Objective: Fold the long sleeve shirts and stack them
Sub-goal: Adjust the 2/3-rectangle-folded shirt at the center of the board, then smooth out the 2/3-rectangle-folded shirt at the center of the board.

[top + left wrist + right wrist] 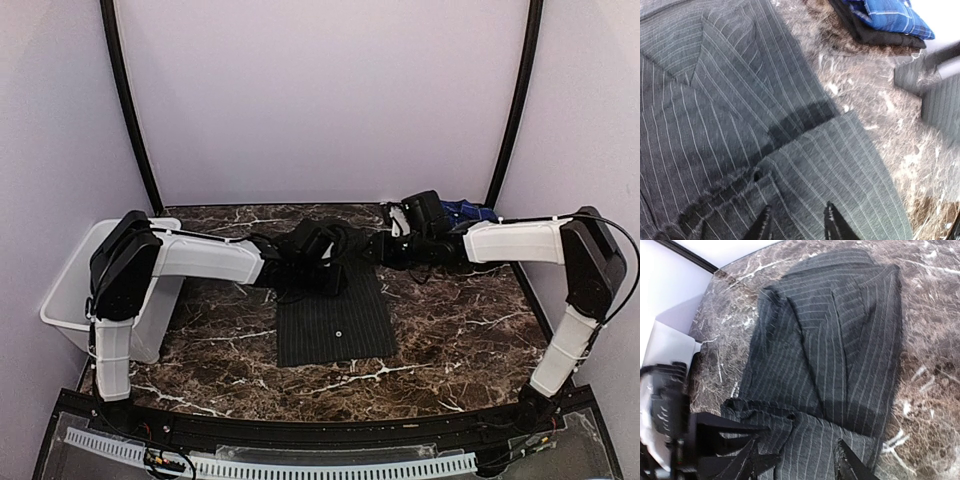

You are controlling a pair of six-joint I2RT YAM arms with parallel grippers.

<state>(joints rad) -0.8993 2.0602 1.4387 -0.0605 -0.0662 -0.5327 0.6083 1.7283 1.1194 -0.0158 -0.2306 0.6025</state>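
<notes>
The black pinstriped long sleeve shirt (335,318) lies folded into a narrow strip in the middle of the table, with its far end bunched up under both grippers. My left gripper (322,250) hovers over that far end; the left wrist view has its fingers (797,207) apart above flat striped cloth (740,100), open. My right gripper (368,250) comes in from the right. It (798,441) is open too, just over a crumpled fold of the shirt (840,340). The blue plaid shirt (468,210) lies folded at the back right (890,15).
A white plastic bin (80,290) stands at the table's left edge (665,340). The plaid shirt rests on a dark folded cloth (875,35). The right arm's white link (935,85) reaches across the marble top. Black frame posts rise at the back corners.
</notes>
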